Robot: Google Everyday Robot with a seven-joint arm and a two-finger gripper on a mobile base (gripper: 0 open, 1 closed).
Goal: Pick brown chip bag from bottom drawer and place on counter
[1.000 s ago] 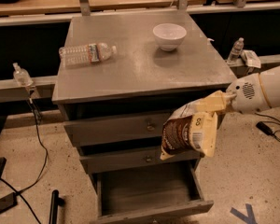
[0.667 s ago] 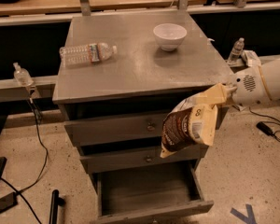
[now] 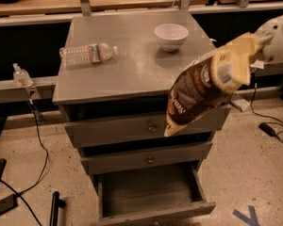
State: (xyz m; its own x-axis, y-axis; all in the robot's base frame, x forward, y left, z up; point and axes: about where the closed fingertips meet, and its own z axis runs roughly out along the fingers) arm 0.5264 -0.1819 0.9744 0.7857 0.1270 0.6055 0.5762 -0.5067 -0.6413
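My gripper (image 3: 260, 40) is at the right edge of the camera view, shut on the cream-yellow top end of the brown chip bag (image 3: 203, 84). The bag hangs tilted in the air in front of the cabinet's right side, level with the front right corner of the grey counter (image 3: 132, 65). Its lower end hangs over the upper drawer fronts. The bottom drawer (image 3: 153, 199) stands pulled open below, and its inside looks empty.
A clear water bottle (image 3: 87, 53) lies on its side at the counter's left. A white bowl (image 3: 170, 36) stands at the back right of the counter. Two shallower knobbed drawers (image 3: 146, 142) are slightly open. Cables lie on the floor at both sides. Tan tabletops stand behind.
My gripper has risen with the chip bag, from about counter height to well above the counter. The bag has swung up and now overlaps the counter's front right corner.
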